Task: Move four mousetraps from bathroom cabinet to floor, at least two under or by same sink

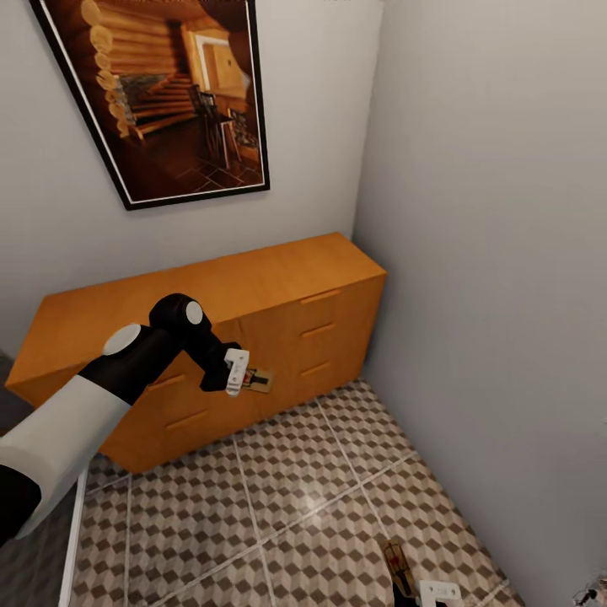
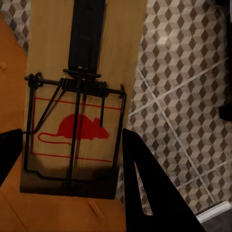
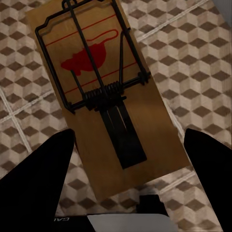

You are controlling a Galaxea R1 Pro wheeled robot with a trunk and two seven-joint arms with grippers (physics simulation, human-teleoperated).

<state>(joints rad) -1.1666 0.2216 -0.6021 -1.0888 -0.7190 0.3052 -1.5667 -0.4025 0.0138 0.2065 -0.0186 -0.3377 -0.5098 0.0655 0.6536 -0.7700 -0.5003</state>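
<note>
My left gripper (image 1: pixel 244 378) is shut on a mousetrap (image 1: pixel 260 381), held in the air in front of the orange-brown cabinet (image 1: pixel 278 287). The left wrist view shows this mousetrap (image 2: pixel 77 121), a wooden board with a red mouse print and a wire spring, between the black fingers (image 2: pixel 145 183), over the cabinet (image 2: pixel 9 72) and the cube-patterned bathroom floor (image 2: pixel 183 72). Low at the near right, my right gripper (image 1: pixel 415 590) is shut on a second mousetrap (image 1: pixel 396 563). In the right wrist view that mousetrap (image 3: pixel 106 96) hangs above the bathroom floor (image 3: pixel 203 58), its fingers (image 3: pixel 34 183) flanking its near end.
The cabinet stands against the back wall, under a framed picture (image 1: pixel 169 93). A grey side wall (image 1: pixel 489 253) closes the room on the right, meeting the cabinet's end in the corner. Open tiled floor (image 1: pixel 295 489) lies between me and the cabinet.
</note>
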